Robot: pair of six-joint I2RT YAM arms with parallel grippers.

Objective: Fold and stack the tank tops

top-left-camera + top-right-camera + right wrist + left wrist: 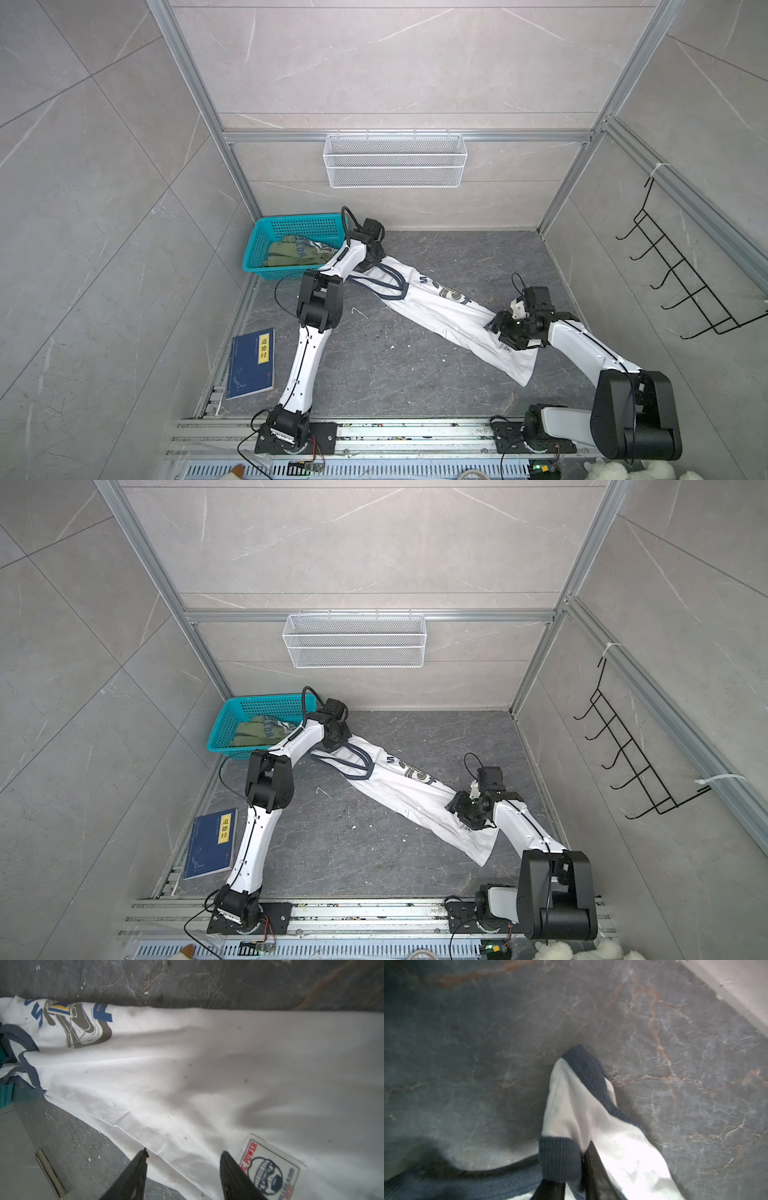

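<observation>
- The left gripper (pixel 571 1165) has its jaws drawn narrow. They pinch the navy-trimmed shoulder strap (pixel 577 1084) of the white tank top (pixel 449 320). In the left wrist view, cloth sits between the two dark fingers (pixel 591 1167).
- In both top views this gripper is at the far end of the garment, just beside the teal basket (pixel 299 226).
- The right gripper (pixel 184 1153) has its jaws well apart, with nothing clamped between them.
- Its tips are low over the hem end of the same top. One tip is just beside a sewn label (pixel 270 1167) and the other is near the edge of the cloth. Whether the tips touch the cloth cannot be told.
- The white tank top lies unfolded, pulled into a long narrow band. It runs diagonally across the dark table (pixel 395 374), from the left gripper at the far side to the right gripper nearer the front right.
- Its printed badge (pixel 453 293) faces up about midway along the band.
- The olive tank top (pixel 291 253) lies crumpled inside the teal basket at the far left corner of the table. It is not folded or stacked.
- A dark blue book (pixel 251 363) lies flat at the left edge of the table, well apart from both tops.
- A white wire basket (pixel 395 160) hangs on the back wall.
- A black hook rack (pixel 681 282) hangs on the right wall.
</observation>
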